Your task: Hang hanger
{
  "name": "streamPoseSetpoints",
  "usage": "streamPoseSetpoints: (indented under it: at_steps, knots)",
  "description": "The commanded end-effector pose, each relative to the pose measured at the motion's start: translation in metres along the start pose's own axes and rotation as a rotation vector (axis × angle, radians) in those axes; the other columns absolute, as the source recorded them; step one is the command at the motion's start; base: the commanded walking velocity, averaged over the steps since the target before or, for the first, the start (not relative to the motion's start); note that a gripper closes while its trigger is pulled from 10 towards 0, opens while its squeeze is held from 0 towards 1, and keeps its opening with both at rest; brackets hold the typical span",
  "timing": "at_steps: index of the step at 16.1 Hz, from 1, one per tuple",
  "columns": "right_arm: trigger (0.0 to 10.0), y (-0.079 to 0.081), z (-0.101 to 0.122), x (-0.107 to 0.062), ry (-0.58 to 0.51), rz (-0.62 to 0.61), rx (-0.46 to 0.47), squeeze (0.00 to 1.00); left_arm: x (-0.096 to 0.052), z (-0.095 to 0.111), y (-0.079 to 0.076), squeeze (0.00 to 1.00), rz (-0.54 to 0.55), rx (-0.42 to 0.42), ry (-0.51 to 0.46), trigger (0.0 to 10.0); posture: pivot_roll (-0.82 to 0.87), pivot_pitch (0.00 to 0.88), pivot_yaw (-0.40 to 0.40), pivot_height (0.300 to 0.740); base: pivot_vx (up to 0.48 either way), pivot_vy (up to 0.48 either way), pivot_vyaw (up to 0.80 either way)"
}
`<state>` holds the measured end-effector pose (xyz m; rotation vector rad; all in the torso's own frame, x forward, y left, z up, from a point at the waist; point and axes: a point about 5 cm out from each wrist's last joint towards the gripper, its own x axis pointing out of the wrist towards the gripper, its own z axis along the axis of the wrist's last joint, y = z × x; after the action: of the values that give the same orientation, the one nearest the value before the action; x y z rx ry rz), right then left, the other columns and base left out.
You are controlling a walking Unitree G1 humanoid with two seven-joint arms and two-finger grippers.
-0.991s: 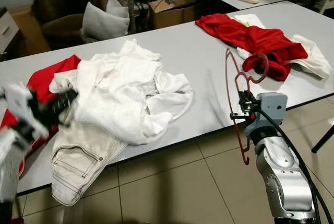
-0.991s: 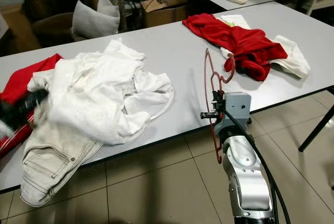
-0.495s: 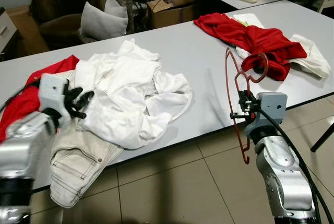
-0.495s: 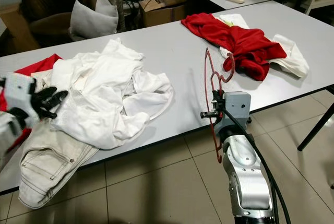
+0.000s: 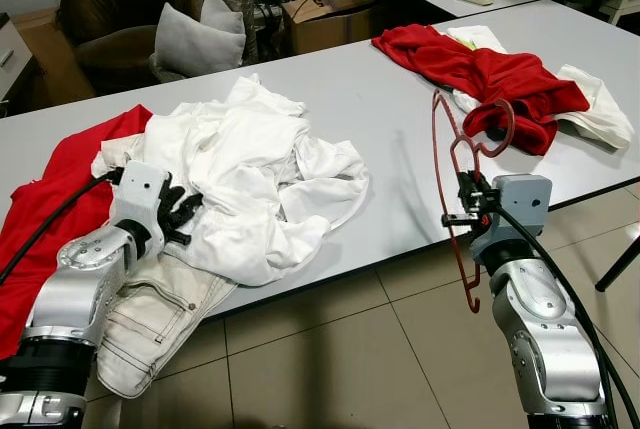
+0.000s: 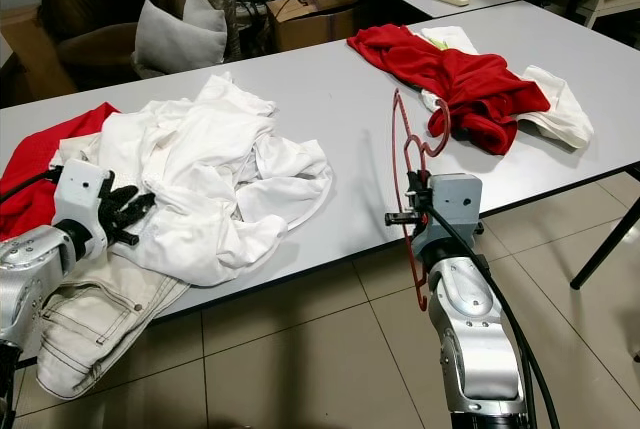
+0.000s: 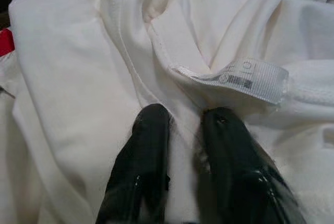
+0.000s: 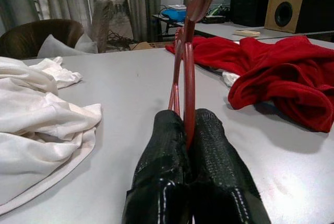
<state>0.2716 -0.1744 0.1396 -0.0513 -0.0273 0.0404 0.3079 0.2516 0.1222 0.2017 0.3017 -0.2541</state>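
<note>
- The right gripper [image 5: 462, 201] is closed on the red hanger [image 5: 455, 164] and holds it upright at the front edge of the grey table [image 5: 390, 109]; the hook points up and the lower part hangs below the table edge.
- In the right wrist view, the two fingers [image 8: 167, 166] are pressed together around the thin red frame.
- The left gripper [image 5: 182, 211] is at the left side of the white pile [image 5: 250, 174]. Its fingers [image 7: 148, 151] are a little apart, with a fold of white cloth between them, near a sewn label [image 7: 245, 77].
- Beige trousers [image 5: 150, 314] lie under the pile and hang over the table edge.
- A red cloth [image 5: 55, 189] lies at the far left.
- Another red garment [image 5: 480, 69] lies on white cloth [image 5: 600, 114] at the far right of the table, near the hook.
</note>
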Motion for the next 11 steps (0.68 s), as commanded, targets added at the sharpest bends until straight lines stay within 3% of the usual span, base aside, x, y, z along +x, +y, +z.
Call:
streamPoseSetpoints:
  at_steps: [1, 8, 11]
  knots:
    - [10.0, 0.0025, 0.0035, 0.0035, -0.009, 0.012, 0.001, 0.00, -0.0005, 0.0009, 0.0046, 0.00, 0.015, 0.024, 0.005, 0.0, 0.03, 0.000, 0.122, 0.740, 0.000, 0.000, 0.00]
    - [10.0, 0.0014, 0.0031, 0.0031, -0.007, 0.009, 0.000, 0.00, -0.0002, 0.0007, -0.0041, 0.00, -0.069, -0.008, -0.033, 0.0, 0.03, 0.000, 0.124, 0.740, 0.000, 0.000, 0.00]
    - [10.0, 0.0012, 0.0027, 0.0027, -0.006, 0.008, 0.000, 0.00, -0.0020, 0.0053, 0.0041, 0.00, -0.031, -0.037, -0.076, 0.0, 0.03, 0.000, 0.121, 0.740, 0.000, 0.000, 0.00]
